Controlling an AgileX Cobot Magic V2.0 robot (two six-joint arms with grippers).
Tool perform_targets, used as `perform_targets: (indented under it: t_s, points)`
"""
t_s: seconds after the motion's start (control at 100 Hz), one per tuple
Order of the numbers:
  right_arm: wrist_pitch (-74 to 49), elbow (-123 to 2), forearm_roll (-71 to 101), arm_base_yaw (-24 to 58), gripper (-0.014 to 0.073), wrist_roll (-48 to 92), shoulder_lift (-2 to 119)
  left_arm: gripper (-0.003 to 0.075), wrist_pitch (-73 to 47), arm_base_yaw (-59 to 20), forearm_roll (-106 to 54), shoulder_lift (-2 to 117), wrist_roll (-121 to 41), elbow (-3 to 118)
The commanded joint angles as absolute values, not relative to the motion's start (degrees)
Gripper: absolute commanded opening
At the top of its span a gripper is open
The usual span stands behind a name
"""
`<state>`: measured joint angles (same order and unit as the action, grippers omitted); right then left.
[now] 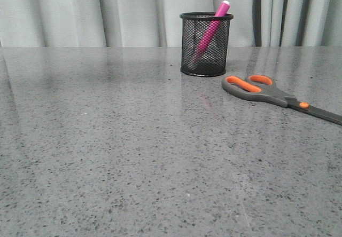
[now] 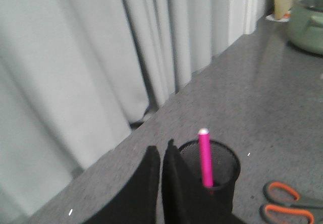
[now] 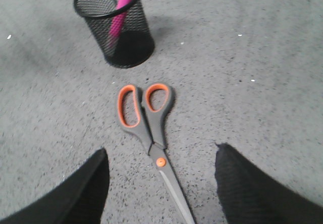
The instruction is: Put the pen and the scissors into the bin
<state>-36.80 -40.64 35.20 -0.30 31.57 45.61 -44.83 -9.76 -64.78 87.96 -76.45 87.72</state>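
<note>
1. The magenta pen [image 1: 211, 30] leans inside the black wire-mesh bin [image 1: 206, 44], white tip above the rim.
2. The grey, orange-looped scissors [image 1: 278, 96] lie flat and closed on the surface, just beside the bin.

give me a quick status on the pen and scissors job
Left gripper shut, empty; right gripper open over scissors. Pen in bin; scissors flat on table. Nothing blocking.

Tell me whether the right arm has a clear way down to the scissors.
Probably yes. The right gripper hangs open above the scissors, which lie flat on the table with nothing on them; the bin stands apart beyond the handles.
</note>
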Motion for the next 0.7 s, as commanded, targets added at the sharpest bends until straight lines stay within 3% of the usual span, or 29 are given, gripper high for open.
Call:
perform_targets:
  t_s: [0.0,0.31,0.69]
  points:
    - [-37.41,-43.35,40.58,1.35,0.0412,41.33,47.79,-0.002,-39.89,-7.06,-68.48,79.75,-75.45,80.21]
    - [-39.24,-48.03,35.69,9.37,0.0412,46.3,59.21,-0.0019,-35.29,3.85,-76.67,65.1,-75.33,53.65]
    - [-48.54,-60.97,20.69,10.54,0.0412,28.41,74.16,-0.0019,-34.13,4.24,-77.51,52.39,-77.28,49.84]
